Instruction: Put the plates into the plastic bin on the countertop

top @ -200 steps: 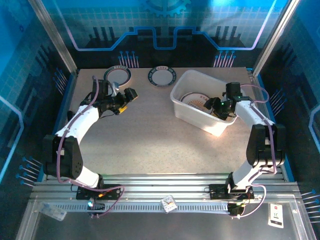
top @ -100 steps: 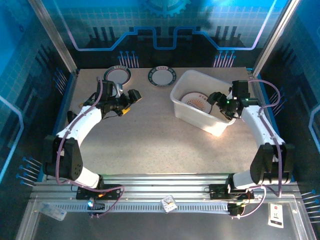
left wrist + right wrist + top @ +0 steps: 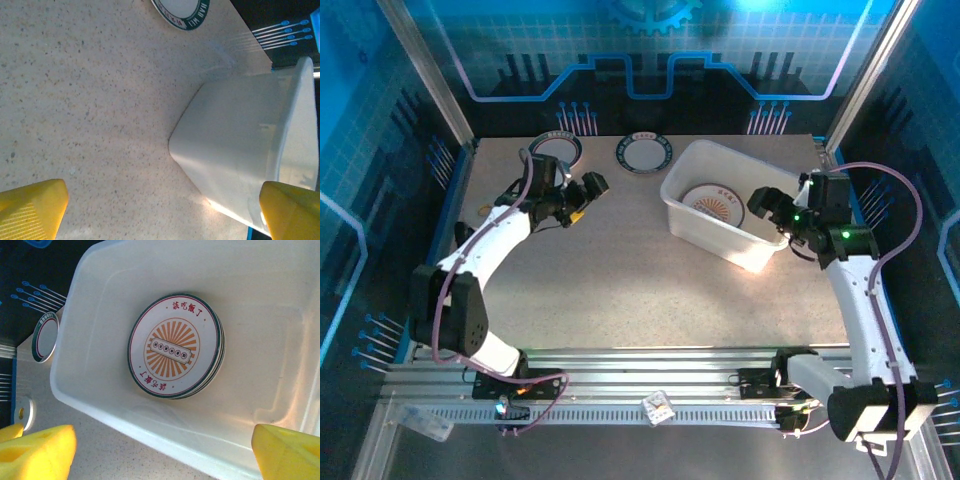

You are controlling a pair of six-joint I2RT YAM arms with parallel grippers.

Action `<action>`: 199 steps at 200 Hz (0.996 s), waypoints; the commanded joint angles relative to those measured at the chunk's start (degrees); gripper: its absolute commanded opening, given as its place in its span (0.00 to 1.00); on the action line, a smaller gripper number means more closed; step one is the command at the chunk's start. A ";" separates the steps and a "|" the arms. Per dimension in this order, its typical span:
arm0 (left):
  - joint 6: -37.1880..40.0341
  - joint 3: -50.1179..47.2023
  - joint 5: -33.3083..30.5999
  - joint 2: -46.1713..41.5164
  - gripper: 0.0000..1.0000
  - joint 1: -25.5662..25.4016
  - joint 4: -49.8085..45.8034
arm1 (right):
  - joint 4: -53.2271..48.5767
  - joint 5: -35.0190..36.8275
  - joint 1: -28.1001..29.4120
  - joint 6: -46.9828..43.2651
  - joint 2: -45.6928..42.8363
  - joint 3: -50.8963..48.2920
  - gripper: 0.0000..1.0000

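The plastic bin [image 3: 752,250] stands at the back right of the countertop [image 3: 640,270]. A stack of plates [image 3: 712,200] with an orange sunburst on top lies flat in it; in the right wrist view the stack [image 3: 175,347] rests on the bin [image 3: 100,405] floor. My right gripper [image 3: 763,206] hovers open over the bin's right end, nothing between its jaws [image 3: 162,455]. Two more plates lie at the back: one [image 3: 643,153] free, one [image 3: 557,150] partly behind my left arm. My left gripper [image 3: 585,198] hangs open and empty [image 3: 162,210] over bare countertop, left of the bin [image 3: 245,145].
A small cream disc [image 3: 24,412] lies on the countertop left of the bin. Blue frame rails [image 3: 448,215] edge the surface on both sides. Open countertop stretches between the arms toward the near edge.
My right gripper opened wider and drew back up and to the right, out of the bin. My left gripper shifted a little to the right and back.
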 commanded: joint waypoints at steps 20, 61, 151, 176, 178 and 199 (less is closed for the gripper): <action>-4.01 7.72 -4.06 10.21 0.99 -1.29 1.54 | -3.71 -0.32 -0.22 -2.41 -1.75 -0.70 0.90; -5.40 18.15 -2.05 23.19 0.98 -1.49 4.96 | -1.62 -1.50 -0.54 -1.73 -1.50 -1.38 0.88; -11.79 47.31 -0.48 50.36 0.93 -1.58 9.54 | 0.08 -1.88 -0.07 -1.33 5.26 1.52 0.84; -12.85 54.86 -0.83 55.99 0.92 -1.58 7.73 | -0.97 -1.19 0.25 -1.61 7.17 3.38 0.84; -12.86 55.40 -0.88 56.34 0.92 -1.62 7.61 | -1.00 -1.11 0.28 -1.68 7.30 3.44 0.84; -12.90 59.12 -1.43 59.33 0.90 -1.89 6.75 | -1.16 -0.92 0.36 -1.61 8.12 4.02 0.84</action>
